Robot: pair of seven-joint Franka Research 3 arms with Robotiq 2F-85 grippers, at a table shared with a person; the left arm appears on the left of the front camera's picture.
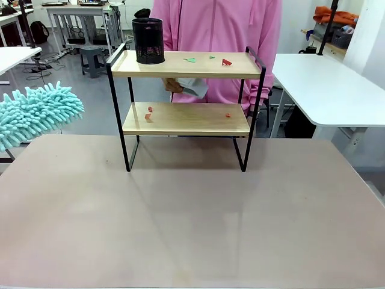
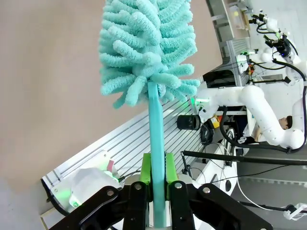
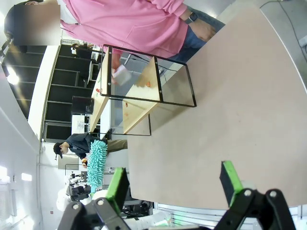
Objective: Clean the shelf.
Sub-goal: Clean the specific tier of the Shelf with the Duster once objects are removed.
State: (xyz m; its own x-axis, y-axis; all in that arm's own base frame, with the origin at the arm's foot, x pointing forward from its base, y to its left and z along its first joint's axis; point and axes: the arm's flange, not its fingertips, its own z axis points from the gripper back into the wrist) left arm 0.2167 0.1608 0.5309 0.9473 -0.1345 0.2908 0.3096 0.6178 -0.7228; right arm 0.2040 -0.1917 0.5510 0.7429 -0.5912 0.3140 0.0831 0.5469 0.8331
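Shelf [image 1: 174,71] at 12 o'clock in front view, upright on far half of table [image 1: 192,229], well apart from both arms. Top board: black mesh cup [image 1: 148,40] at 10 o'clock end, green scraps [image 1: 190,59] mid-board, red scrap [image 1: 226,62] toward 2 o'clock end. Lower board: red bits [image 1: 148,113] at 9 o'clock end, one more at 3 o'clock end. Person's hand [image 1: 174,85] with pale cloth behind frame, between the boards.

Left gripper [image 2: 157,167] clamped on teal stick of duster [image 2: 144,43], green pads pinching both sides, fluffy head pointing away from wrist. Duster head at 9 o'clock edge of front view, up in the air, not touching shelf.

Right gripper [image 3: 173,179] spread wide, nothing between pads, above near part of table, shelf at 11 o'clock in its view.

Step, by judgement: tool in hand, approach not yet made, no sweeping done, scraps all on the boards.

Next move, likely: swing duster head toward 12 o'clock, level with top board, sweep along it. Calls for care round the cup, probably light and easy to tip, and clearance from frame posts. Lower board tighter: head in flat between boards, mind the hand behind.
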